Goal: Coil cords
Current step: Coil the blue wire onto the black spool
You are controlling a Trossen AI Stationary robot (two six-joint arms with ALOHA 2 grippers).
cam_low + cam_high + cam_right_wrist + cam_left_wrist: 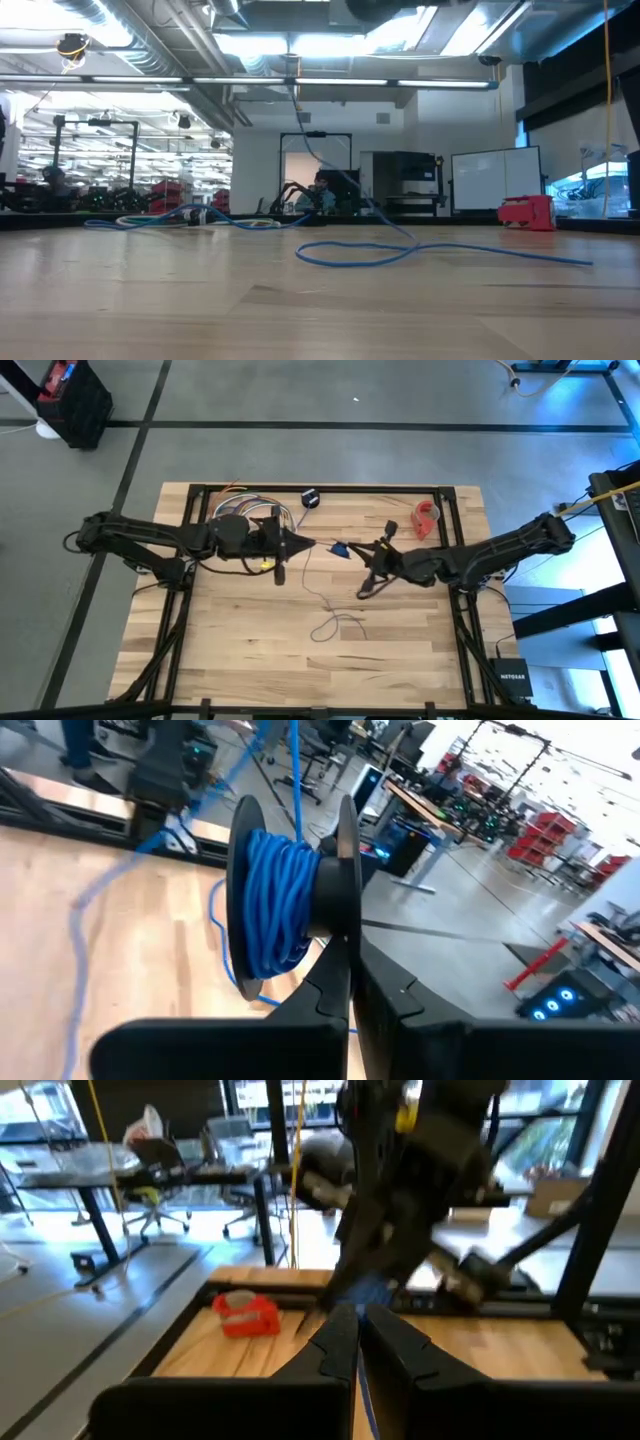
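A thin blue cord [331, 623] lies in loose loops on the table's middle and rises from there [352, 196] toward the grippers. Part of it is wound on a small black spool [288, 902], which also shows in the high view [340, 549]. My right gripper [352, 982] is shut on the spool above the table's middle. My left gripper [309, 545] points at the spool from the left, its fingers [340, 1345] closed on the cord. A black round puck [310, 498] rests on the table near the far edge. My left gripper pinches the thin blue cord [364, 1392] between its two fingers. The fingers lie level and point toward the table's right. The cord's lower part hangs down to the table and lies there slack [360, 255]. My right gripper pinches the rim of one of the spool's black flanges [346, 935] between its two fingers. It comes level from the table's right. The spool is lifted clear of the table, its wound blue cord [268, 905] beside the fingers.
A red tape roll [427, 518] stands at the far right and also shows in the low view [526, 212]. A bundle of coloured cords [252, 510] lies at the far left by the left arm. A black frame rail [320, 489] runs along the table's edges.
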